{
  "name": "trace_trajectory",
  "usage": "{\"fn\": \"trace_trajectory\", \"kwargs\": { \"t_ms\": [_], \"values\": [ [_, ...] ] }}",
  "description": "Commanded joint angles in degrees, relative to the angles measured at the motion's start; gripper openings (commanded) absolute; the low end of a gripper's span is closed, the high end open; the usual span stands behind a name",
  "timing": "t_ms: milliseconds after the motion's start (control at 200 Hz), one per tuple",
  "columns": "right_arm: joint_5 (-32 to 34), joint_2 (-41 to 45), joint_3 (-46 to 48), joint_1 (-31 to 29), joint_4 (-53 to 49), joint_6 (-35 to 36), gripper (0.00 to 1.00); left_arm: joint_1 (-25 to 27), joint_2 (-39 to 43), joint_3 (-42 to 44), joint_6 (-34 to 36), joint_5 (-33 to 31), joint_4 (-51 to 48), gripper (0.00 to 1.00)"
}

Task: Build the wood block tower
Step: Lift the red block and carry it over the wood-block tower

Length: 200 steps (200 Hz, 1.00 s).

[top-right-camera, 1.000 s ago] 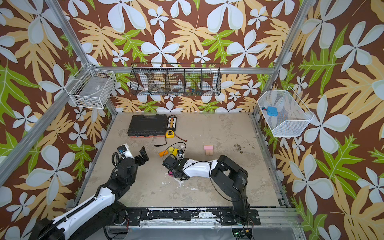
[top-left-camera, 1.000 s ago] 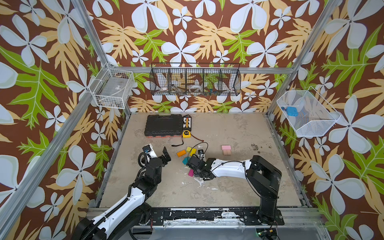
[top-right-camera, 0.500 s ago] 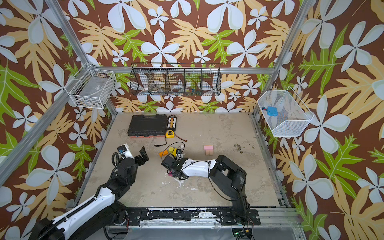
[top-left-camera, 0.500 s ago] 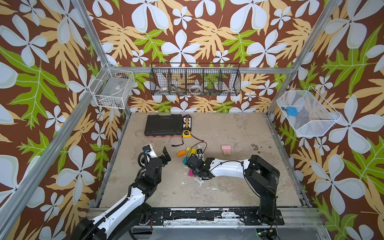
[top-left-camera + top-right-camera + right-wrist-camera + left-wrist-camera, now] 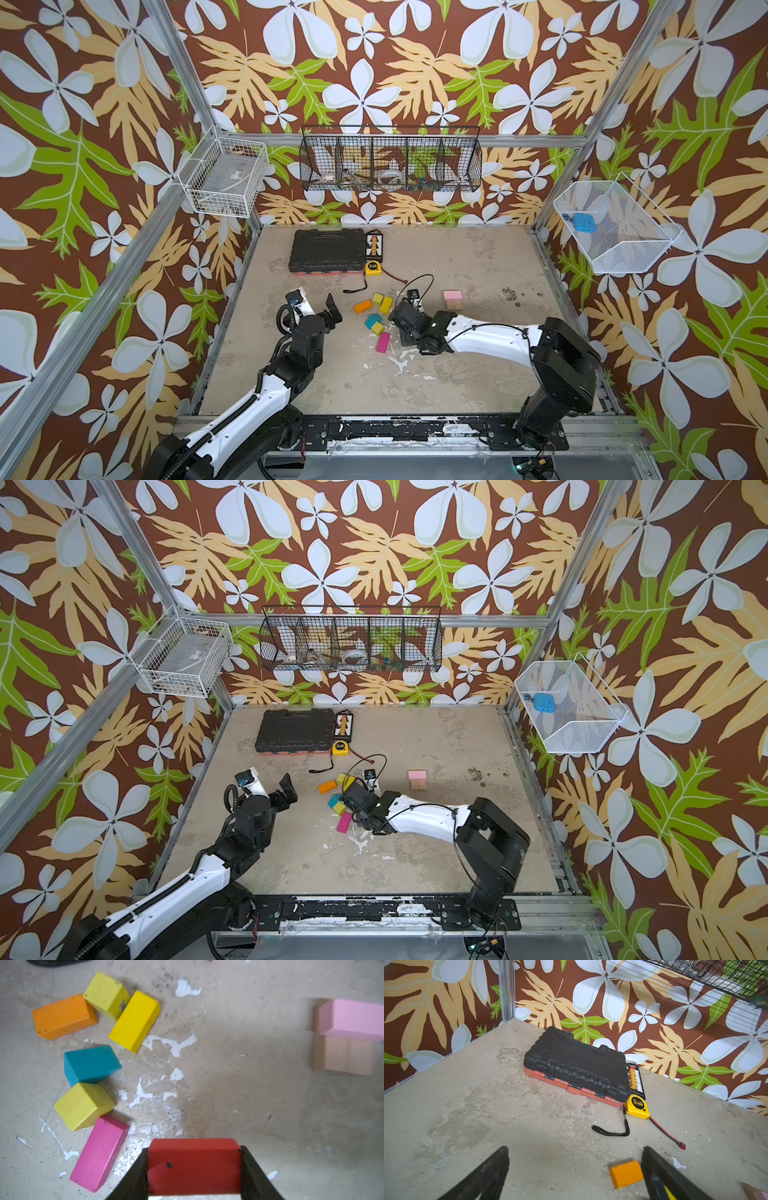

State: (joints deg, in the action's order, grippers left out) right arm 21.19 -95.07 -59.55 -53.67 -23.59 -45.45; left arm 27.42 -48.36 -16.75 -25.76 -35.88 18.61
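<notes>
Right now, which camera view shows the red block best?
The right wrist view: the red block is large and close, clamped in the right tool. In both top views the right arm hides it. The left wrist view shows no clear sign of it.

Red brick [image 5: 194, 1165] gripped in the right fingers [image 5: 255, 1174]. Orange brick [image 5: 362, 306], yellow blocks [image 5: 386, 304], teal wedge [image 5: 372, 320] and magenta brick [image 5: 382, 342] lie scattered; at their 3 o'clock, pink brick [image 5: 452, 296] caps two tan planks [image 5: 349, 1056].
</notes>
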Motion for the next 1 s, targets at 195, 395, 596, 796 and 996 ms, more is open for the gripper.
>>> {"fn": "trace_trajectory", "kwargs": {
  "t_ms": [195,395,596,796,996],
  "values": [
    [1.1,12.9,8.0,10.0,2.9,7.1,0.23,-0.1,-0.2,-0.1,0.0,0.2,1.5,1.0],
    [1.6,15.9,8.2,15.1,3.7,11.3,0.22,-0.1,-1.7,0.0,2.1,6.9,4.2,1.0],
    [-0.8,15.5,8.3,20.8,7.9,16.8,0.2,-0.1,-6.9,-2.8,3.7,11.5,4.3,0.94],
    [-2.0,12.7,9.8,26.9,11.4,19.7,0.17,0.0,-15.1,-7.5,6.4,18.1,3.8,1.0],
    [-4.5,8.6,10.9,31.1,14.8,20.6,0.14,0.0,-23.2,-13.4,8.4,22.0,-0.3,1.0]
  ]
}}
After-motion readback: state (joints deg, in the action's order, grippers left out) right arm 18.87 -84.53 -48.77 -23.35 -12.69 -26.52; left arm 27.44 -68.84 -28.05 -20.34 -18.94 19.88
